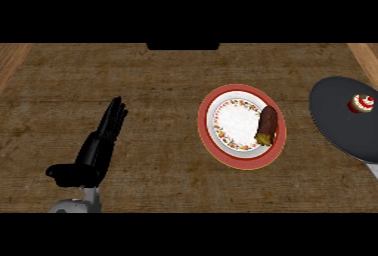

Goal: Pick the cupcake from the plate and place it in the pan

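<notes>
A small cupcake (pixel 362 103) with a red base and white top sits inside the dark grey pan (pixel 341 125) at the right edge of the counter. The red-rimmed plate (pixel 238 161) with a flowered white centre lies in the middle. On its right side rests a brown elongated thing (pixel 267 125) with a yellow lower end. My left hand (pixel 103 137) shows at the left, open with straight fingers pointing away, well apart from the plate. My right hand shows nowhere.
The wooden counter (pixel 155 75) spreads around everything. The pan's pale handle (pixel 373 170) runs off the lower right. A dark block (pixel 183 46) sits at the counter's far edge.
</notes>
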